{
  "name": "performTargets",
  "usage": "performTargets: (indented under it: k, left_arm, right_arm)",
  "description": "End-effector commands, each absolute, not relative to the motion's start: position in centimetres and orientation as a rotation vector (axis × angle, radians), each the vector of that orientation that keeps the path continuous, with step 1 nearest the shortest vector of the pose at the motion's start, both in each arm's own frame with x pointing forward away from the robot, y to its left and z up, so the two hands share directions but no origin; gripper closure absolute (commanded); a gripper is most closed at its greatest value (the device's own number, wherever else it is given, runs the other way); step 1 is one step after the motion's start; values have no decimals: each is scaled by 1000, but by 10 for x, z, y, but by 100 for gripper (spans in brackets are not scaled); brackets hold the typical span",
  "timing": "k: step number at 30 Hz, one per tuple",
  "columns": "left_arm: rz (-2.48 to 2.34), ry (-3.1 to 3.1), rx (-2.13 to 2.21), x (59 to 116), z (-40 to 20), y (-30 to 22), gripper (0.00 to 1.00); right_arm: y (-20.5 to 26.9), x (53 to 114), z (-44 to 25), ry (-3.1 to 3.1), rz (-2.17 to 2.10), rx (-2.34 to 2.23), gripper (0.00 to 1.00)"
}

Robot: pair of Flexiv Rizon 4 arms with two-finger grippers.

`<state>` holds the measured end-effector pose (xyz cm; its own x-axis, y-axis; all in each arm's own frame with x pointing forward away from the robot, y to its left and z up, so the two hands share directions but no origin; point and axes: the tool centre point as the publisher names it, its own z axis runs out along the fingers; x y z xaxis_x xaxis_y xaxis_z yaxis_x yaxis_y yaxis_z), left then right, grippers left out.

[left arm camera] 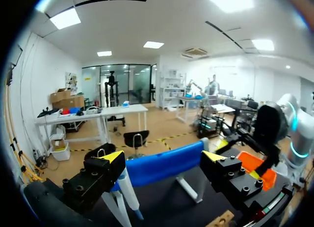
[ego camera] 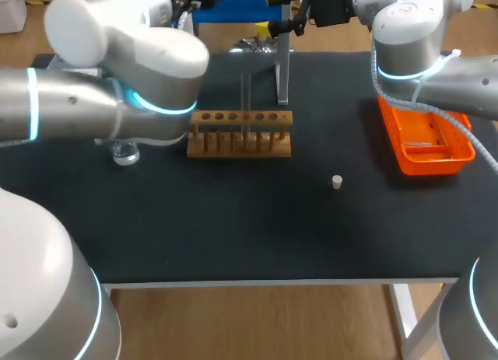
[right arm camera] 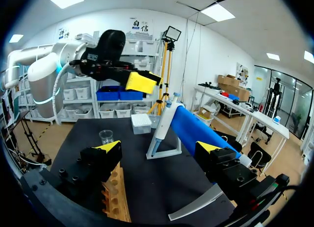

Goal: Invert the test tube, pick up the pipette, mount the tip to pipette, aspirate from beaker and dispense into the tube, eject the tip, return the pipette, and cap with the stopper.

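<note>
The left gripper [left arm camera: 162,157] and right gripper [right arm camera: 159,147] both hover with fingers apart, empty. The test tube [ego camera: 246,99] stands in the wooden rack [ego camera: 240,136]. The pipette [right arm camera: 163,120] leans on its stand [right arm camera: 172,149] behind, and the stopper [ego camera: 337,181] lies on the tabletop [ego camera: 233,228].

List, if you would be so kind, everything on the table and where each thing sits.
test tube rack: one, wooden, centre of the table
test tube: one, clear, upright in the rack
pipette: one, white, on its stand behind the rack
tip box: one, white, near the far edge
beaker: one, clear, left of the rack
stopper: one, cream, alone, nearer than the rack and to its right
tray: one, orange, right side
table: one, black
left claw: open, empty
right claw: open, empty
</note>
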<state>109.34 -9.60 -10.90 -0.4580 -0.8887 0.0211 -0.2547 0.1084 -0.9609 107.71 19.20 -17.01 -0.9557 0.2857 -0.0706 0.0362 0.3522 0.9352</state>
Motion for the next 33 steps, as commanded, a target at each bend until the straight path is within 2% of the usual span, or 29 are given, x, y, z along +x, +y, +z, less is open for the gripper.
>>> performTargets:
  k: [1, 20, 33]
  left_arm:
    - [-1594, 2030, -834, 1047, -99, -79, 0]
    - [-1903, 2353, -132, 986, -138, -124, 0]
    - [-1960, 2463, 3, 982, -179, -142, 0]
  right_arm:
    - [191, 1077, -169, 2398, 1644, 288, 0]
    - [191, 1077, -169, 2398, 1644, 288, 0]
    - [191, 1077, -169, 2398, 1644, 288, 0]
